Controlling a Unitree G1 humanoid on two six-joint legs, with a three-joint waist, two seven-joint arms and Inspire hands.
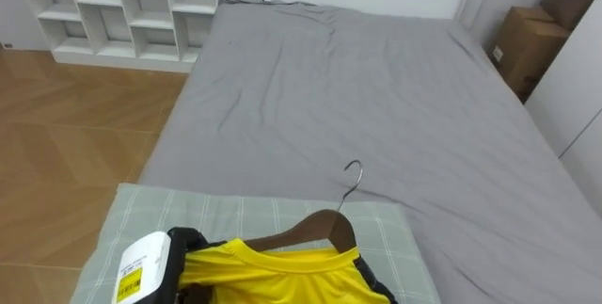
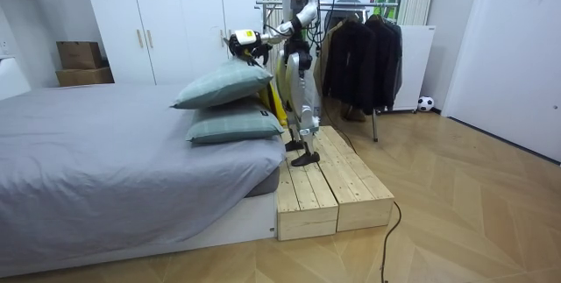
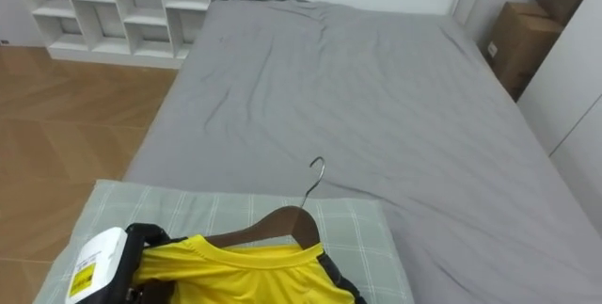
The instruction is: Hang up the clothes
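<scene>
Yellow shirt [image 1: 273, 271] already on wooden hanger [image 1: 315, 229], bottom centre of the eye view, held up over a checked pillow [image 1: 235, 210]; metal hook [image 1: 353, 177] free, pointing toward the grey bed [image 1: 357, 97]. Left hand [image 1: 186, 245] at bottom left, fingers curled round the shirt's shoulder and the hanger end under it. Dark shape at the shirt's other shoulder, bottom centre-right; whether it is the right hand or the shirt's own dark edging cannot be told, nor whether the right hand is closed on anything. In the room view: standing on the wooden platform [image 2: 329, 187] mid-frame, facing the bed, clothes rack [image 2: 375, 123] just behind, right of centre

Judged progress: dressing of the hanger done; hanging not yet done. Left to do: turn to the rack, bring the hook over its rail beside the dark garments [image 2: 364, 51]

Count: one yellow shirt, one hanger, one hook; two pillows stacked at the bed's end in the room view; one bed; one rack, dark garments on it too merged to count; one white shelf unit [image 1: 122, 8] upper left; two cardboard boxes [image 1: 522, 45] upper right; one football [image 2: 425, 103]
</scene>
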